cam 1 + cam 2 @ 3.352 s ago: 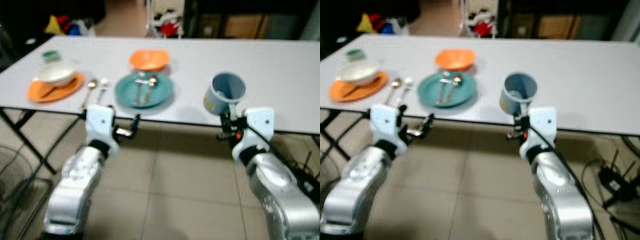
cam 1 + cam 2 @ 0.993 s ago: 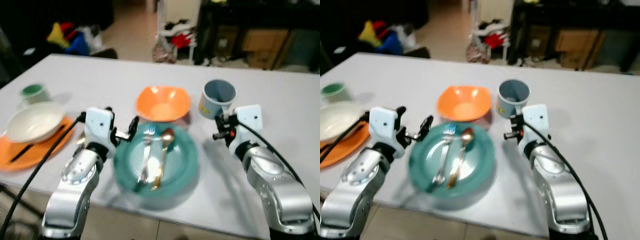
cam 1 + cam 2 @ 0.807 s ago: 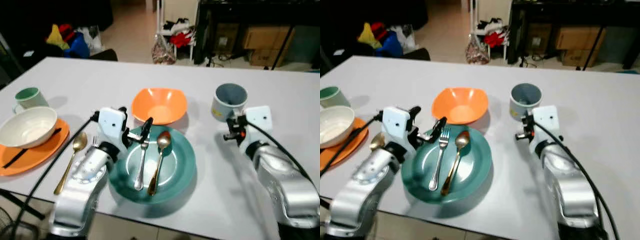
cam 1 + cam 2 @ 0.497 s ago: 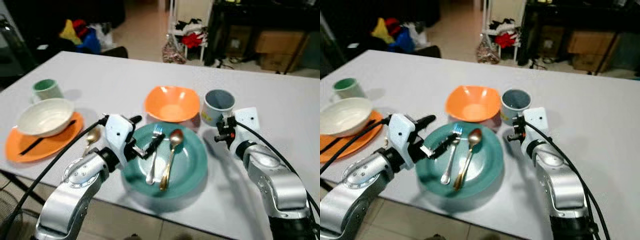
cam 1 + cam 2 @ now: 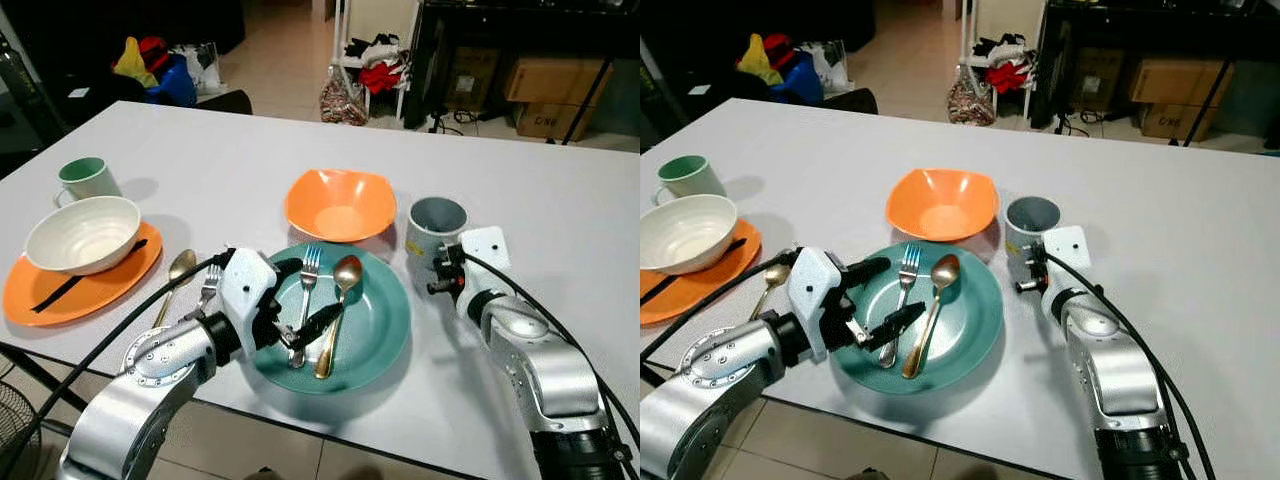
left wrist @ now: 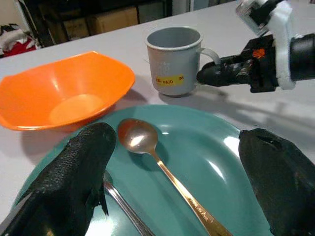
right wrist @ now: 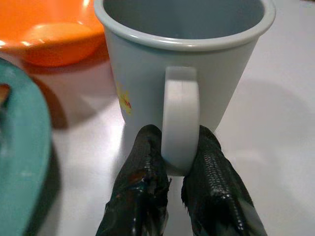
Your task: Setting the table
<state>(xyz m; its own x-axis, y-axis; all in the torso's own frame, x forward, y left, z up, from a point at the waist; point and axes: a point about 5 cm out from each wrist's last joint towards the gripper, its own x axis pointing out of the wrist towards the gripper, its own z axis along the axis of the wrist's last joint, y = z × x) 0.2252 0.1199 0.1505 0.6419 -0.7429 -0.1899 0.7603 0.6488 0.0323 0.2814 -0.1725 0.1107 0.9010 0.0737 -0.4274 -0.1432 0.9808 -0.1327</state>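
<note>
A teal plate (image 5: 385,320) lies near the table's front edge with a silver fork (image 5: 307,283) and a copper spoon (image 5: 343,275) on it. My left gripper (image 5: 319,287) hovers open just above the plate, one finger on each side of the cutlery; the left wrist view shows the spoon (image 6: 140,140) between the fingers (image 6: 74,177). A grey mug (image 5: 435,225) stands upright on the table right of an orange bowl (image 5: 340,205). My right gripper (image 7: 179,167) is shut on the mug's handle (image 7: 180,113).
At the left, a white bowl (image 5: 82,232) and a black utensil sit on an orange plate (image 5: 95,285), with a green mug (image 5: 82,178) behind. A gold spoon (image 5: 178,270) and a second fork (image 5: 208,285) lie left of the teal plate. Bare table (image 5: 560,210) stretches to the right.
My left gripper has swung from the plate's left rim out over the fork and spoon. The right gripper still holds the mug by its handle. The camera has shifted a lot.
</note>
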